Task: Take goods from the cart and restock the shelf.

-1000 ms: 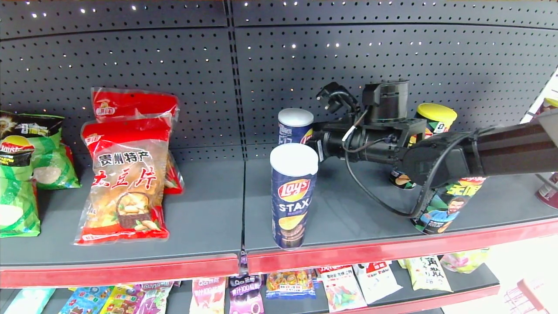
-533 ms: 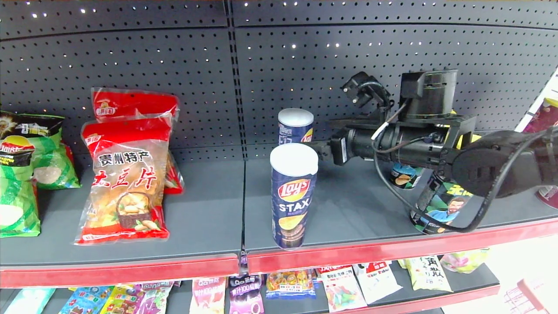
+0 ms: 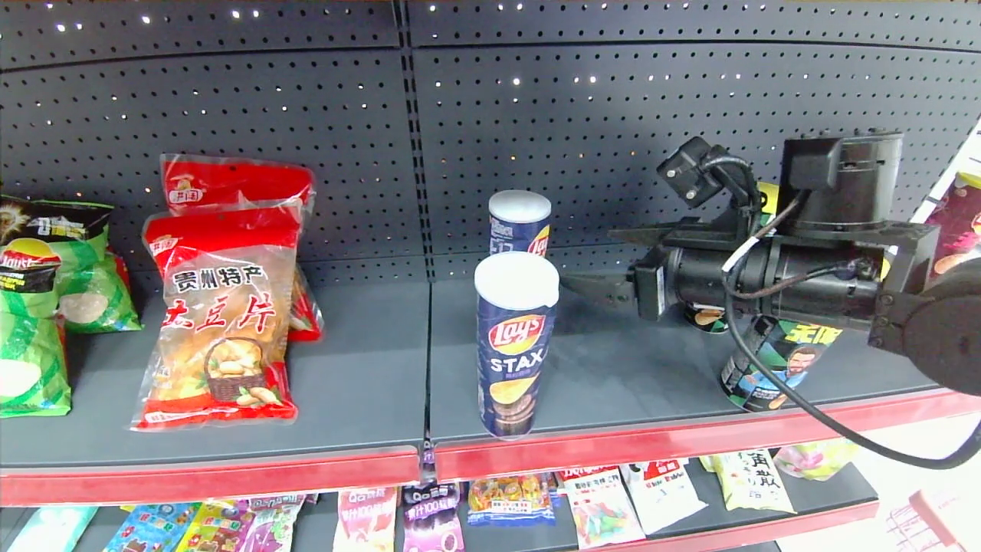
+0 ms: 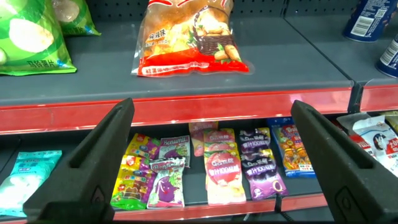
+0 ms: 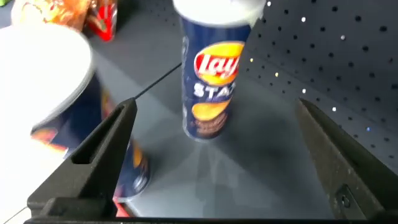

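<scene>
Two blue chip cans with white lids stand upright on the grey shelf (image 3: 613, 368), one at the front edge (image 3: 516, 345) and one behind it near the pegboard (image 3: 520, 222). My right gripper (image 3: 594, 290) hovers over the shelf just right of the cans, open and holding nothing. In the right wrist view its fingers spread wide around the rear can (image 5: 214, 74) farther off, with the front can (image 5: 56, 99) close by. My left gripper (image 4: 208, 162) is open and empty, low before the shelf's red front edge (image 4: 186, 106).
Red potato-slice bags (image 3: 222, 322) and green chip bags (image 3: 38, 307) fill the shelf's left half. A green picture can (image 3: 774, 360) and another can (image 3: 705, 316) stand under my right arm. Small candy packets (image 3: 506, 498) line the lower shelf.
My right arm has drawn back to the right, away from the rear blue can. Both blue cans stay standing where they were.
</scene>
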{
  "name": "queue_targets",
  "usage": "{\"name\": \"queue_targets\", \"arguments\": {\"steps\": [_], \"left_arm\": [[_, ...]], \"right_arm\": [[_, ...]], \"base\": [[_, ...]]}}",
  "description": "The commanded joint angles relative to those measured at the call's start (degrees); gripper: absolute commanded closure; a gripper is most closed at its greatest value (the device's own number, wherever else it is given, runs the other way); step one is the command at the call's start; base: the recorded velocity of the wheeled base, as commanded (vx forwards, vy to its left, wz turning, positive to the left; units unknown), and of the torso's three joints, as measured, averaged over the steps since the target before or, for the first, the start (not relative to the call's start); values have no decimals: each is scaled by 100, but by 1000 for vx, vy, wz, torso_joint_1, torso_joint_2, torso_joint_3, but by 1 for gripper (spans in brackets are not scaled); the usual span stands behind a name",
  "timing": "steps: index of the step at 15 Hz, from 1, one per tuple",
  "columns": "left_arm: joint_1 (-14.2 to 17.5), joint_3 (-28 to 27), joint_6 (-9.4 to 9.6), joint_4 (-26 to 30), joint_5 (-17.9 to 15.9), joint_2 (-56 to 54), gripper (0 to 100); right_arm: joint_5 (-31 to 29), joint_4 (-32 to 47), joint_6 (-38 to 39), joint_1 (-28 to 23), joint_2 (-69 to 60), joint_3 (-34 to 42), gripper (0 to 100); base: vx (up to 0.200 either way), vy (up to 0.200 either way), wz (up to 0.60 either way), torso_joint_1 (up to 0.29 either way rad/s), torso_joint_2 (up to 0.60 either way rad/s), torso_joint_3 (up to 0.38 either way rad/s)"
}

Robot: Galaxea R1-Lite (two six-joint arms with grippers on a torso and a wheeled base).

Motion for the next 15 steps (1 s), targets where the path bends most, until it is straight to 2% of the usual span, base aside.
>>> {"name": "queue_targets", "arguments": {"steps": [1, 6, 11, 15], "left_arm": [[1, -4, -1, 0, 1, 0, 0], [1, -4, -1, 0, 1, 0, 0], [1, -4, -1, 0, 1, 0, 0], [1, -4, -1, 0, 1, 0, 0]], "right_arm": [[46, -3, -21, 5, -196, 146, 0], [371, -170, -188, 40, -363, 761, 0], [511, -372, -188, -12, -407, 954, 0], [1065, -364, -425, -47, -618, 1112, 0]], "base": [[0, 0, 0, 0, 0, 0], [0, 0, 0, 0, 0, 0], [0, 0, 0, 0, 0, 0], [0, 0, 0, 0, 0, 0]]}}
